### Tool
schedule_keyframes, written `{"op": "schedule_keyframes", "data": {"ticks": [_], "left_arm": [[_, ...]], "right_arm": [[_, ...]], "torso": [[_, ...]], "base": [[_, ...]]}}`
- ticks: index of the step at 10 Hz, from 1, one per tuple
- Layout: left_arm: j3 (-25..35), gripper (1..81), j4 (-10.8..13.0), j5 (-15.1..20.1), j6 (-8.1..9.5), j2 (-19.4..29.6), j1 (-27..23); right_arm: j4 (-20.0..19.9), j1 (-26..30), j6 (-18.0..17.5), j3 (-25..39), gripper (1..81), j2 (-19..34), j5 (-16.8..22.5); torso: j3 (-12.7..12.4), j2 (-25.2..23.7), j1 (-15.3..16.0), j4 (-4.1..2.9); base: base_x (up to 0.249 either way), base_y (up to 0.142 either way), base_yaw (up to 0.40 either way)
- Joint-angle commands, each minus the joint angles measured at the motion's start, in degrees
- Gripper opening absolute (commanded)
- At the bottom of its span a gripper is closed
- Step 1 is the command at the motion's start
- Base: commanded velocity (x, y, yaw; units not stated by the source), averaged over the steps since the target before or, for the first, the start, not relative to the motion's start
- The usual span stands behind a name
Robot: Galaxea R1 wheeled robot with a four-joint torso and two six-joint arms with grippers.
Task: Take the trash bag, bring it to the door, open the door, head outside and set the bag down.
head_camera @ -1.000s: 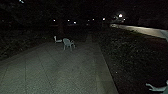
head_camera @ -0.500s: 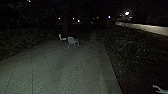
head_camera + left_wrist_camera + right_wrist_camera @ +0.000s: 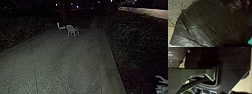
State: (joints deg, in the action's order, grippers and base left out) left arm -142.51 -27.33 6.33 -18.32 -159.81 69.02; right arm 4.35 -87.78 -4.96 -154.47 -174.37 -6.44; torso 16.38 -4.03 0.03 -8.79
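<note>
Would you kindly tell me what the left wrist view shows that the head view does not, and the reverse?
Left wrist view: the dark trash bag, large and creased.
Head view: a pale chair, plants beside the paved ground, and a distant light.
Both: the paved ground, speckled and crossed by dark joint lines.

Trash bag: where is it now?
The trash bag shows large in the left wrist view, against speckled paving; the right wrist view shows it beside the robot's dark plate.
</note>
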Motion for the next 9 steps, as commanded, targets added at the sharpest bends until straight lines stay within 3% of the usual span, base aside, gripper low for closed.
{"op": "schedule_keyframes", "data": {"ticks": [1, 3, 4, 5, 7, 8, 9], "left_arm": [[3.02, 1.0, -7.81, 9.81, -0.22, 7.29, -12.97], [1.80, 1.0, -10.72, 15.02, -0.22, 9.41, -19.65], [1.01, 1.0, -11.86, 17.39, -0.22, 9.85, -22.38], [0.04, 1.0, -12.48, 18.81, -0.22, 9.85, -24.41], [-2.16, 1.0, -13.98, 19.78, -0.22, 9.41, -27.13], [-2.85, 1.0, -13.98, 20.46, -0.13, 9.33, -28.62], [-3.48, 1.0, -14.07, 21.71, -0.22, 9.33, -30.29]], "right_arm": [[0.92, 1.25, 0.30, 1.46, 81.1, -0.74, 3.27], [0.75, 1.25, 0.30, 1.46, 81.1, -0.74, 3.18], [0.75, 1.16, 0.30, 1.46, 81.1, -0.74, 3.18], [0.66, 1.07, 0.30, 1.46, 81.1, -0.74, 3.18], [0.75, 1.06, 0.30, 1.55, 81.1, -0.83, 3.18], [0.75, 0.90, 0.30, 1.55, 81.1, -0.83, 3.18], [0.75, 1.07, 0.30, 1.55, 81.1, -0.83, 3.18]], "torso": [[-0.09, 0.00, 0.00, 0.00], [0.85, 0.02, 0.02, -5.35], [3.58, 0.02, 0.02, -5.96], [4.45, 0.02, 0.05, -6.75], [7.01, 0.04, 0.05, -9.01], [12.80, 0.04, 0.05, -13.21], [6.16, 0.04, 0.07, -7.80]], "base": [[0.000, 0.000, 0.000], [0.000, 0.000, 0.000], [0.000, 0.000, 0.000], [0.000, 0.000, 0.000], [0.000, 0.000, 0.000], [0.000, 0.000, 0.000], [0.000, 0.000, 0.000]]}}
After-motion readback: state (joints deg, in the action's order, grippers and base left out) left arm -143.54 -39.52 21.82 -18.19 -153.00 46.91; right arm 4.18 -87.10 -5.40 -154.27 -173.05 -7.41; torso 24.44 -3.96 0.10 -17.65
